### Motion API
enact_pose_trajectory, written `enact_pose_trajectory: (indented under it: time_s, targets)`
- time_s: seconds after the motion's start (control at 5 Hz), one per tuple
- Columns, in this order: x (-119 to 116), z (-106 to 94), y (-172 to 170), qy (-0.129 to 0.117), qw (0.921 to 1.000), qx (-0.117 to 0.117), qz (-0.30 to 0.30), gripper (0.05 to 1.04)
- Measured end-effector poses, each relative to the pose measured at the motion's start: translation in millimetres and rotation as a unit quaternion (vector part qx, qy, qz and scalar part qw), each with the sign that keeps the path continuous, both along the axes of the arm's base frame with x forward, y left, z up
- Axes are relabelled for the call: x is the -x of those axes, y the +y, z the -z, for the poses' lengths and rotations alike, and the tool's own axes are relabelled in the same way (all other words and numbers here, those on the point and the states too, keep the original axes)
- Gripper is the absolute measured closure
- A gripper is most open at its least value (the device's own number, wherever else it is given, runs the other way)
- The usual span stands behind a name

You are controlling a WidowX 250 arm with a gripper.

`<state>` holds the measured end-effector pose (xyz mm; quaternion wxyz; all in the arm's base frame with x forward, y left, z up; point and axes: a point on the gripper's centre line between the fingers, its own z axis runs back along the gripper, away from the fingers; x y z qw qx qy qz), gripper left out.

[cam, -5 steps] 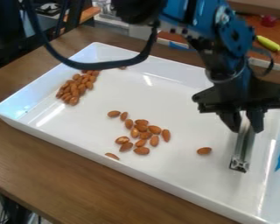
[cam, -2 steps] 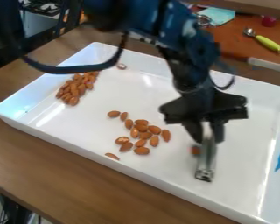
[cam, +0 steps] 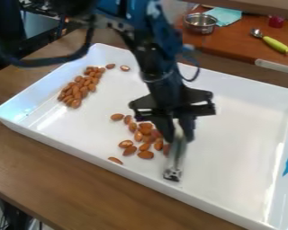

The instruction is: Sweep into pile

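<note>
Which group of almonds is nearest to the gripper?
The loose group near the picture's centre, beside the gripper; the denser group lies toward the upper left.

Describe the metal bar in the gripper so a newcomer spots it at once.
Find the white rectangular tray and, over it, the black two-finger gripper. In its grip is a slim silver metal bar, the only straight, shiny piece beside the loose brown almonds.

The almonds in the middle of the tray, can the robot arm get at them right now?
Probably yes: its hand holds a metal strip right beside those almonds, and nothing seems to stand in between.
</note>
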<state>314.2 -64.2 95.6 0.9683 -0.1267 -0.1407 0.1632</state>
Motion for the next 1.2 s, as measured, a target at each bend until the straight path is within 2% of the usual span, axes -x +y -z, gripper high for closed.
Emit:
enact_pose_trajectory:
  time_s: [0.2, 0.4, 0.6, 0.8, 1.0, 1.2]
  targets:
    - [3.0, 1.6, 26.2, 0.015, 0.9994, -0.026, 0.016, 0.768]
    - [2.9, 1.5, 48.1, -0.024, 0.9975, -0.06, 0.029, 0.768]
    - [7.7, 0.9, 68.8, -0.038, 0.9952, -0.082, 0.036, 0.768]
    - [12.1, 0.4, 90.7, -0.023, 0.9946, -0.096, 0.031, 0.768]
    - [8.7, -2.2, 122.5, 0.022, 0.9936, -0.11, 0.016, 0.768]
    - [3.6, -6.0, 148.6, 0.041, 0.99, -0.134, 0.007, 0.768]
